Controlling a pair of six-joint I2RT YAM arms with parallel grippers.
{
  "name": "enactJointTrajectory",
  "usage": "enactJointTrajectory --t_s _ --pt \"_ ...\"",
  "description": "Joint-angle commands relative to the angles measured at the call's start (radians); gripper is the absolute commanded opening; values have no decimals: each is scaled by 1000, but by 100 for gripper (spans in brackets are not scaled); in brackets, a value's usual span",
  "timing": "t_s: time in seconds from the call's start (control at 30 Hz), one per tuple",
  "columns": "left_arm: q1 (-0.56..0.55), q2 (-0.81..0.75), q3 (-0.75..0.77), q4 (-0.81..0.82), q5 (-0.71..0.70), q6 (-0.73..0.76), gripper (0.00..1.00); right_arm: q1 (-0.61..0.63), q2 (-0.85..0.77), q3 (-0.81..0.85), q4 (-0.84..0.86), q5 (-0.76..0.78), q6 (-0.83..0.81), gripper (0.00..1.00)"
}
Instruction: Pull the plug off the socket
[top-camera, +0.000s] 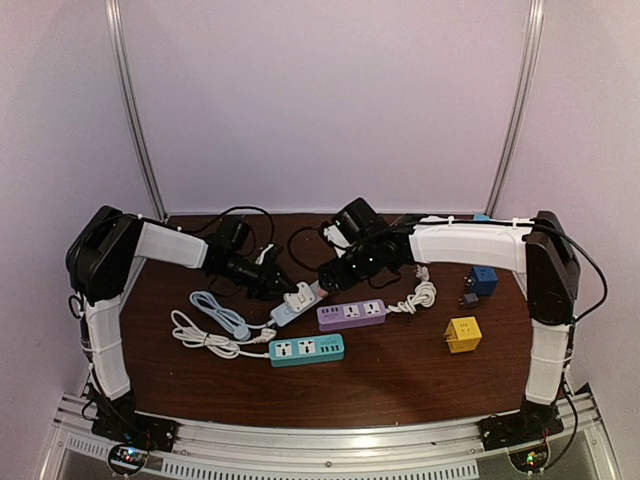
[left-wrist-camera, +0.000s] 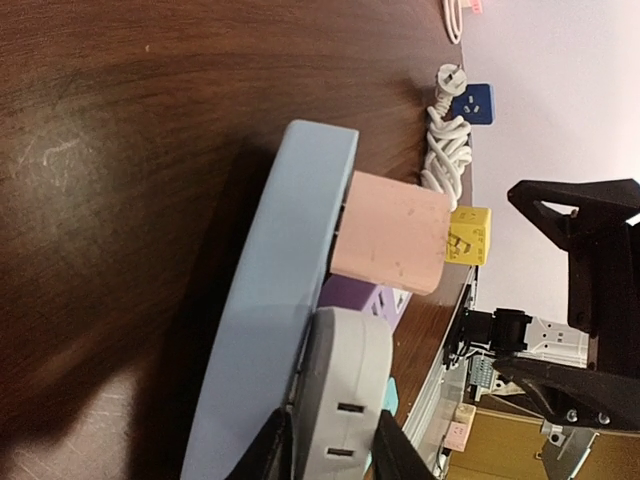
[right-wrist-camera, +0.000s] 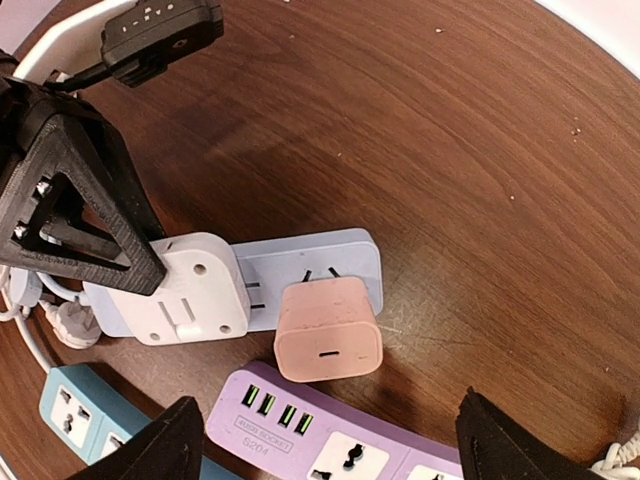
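Note:
A light blue power strip (top-camera: 284, 313) lies mid-table with a white adapter (top-camera: 300, 295) and a pink plug (top-camera: 322, 290) plugged into it. My left gripper (top-camera: 283, 283) is opening to let go of the white adapter (left-wrist-camera: 345, 395); its fingers (left-wrist-camera: 270, 450) are still at both sides. In the left wrist view the strip (left-wrist-camera: 270, 330) and the pink plug (left-wrist-camera: 395, 235) lie just ahead. My right gripper (top-camera: 335, 272) is open and hovers over the pink plug (right-wrist-camera: 328, 335) without touching it. In the right wrist view (right-wrist-camera: 335, 450) its jaws stand wide apart, with the strip (right-wrist-camera: 310, 268) and the adapter (right-wrist-camera: 190, 290) below.
A purple power strip (top-camera: 351, 314) and a teal one (top-camera: 306, 349) lie just in front of the blue strip. White cables (top-camera: 215, 335) coil at the left. A yellow cube (top-camera: 462, 334), a blue cube (top-camera: 483, 280) and a white cable (top-camera: 420, 295) sit at the right.

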Motion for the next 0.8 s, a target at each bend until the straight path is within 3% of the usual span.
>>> enactJointTrajectory --t_s 0.0,0.43,0.77 --pt "-1 38 42 -64 -13 71 29 15 58 71 -35 -20 -24 87" --pt "-1 44 103 -218 -161 195 37 9 157 181 -28 -47 -39 81" --pt "-3 47 91 -230 -200 209 38 -12 208 216 -5 -61 -63 71"
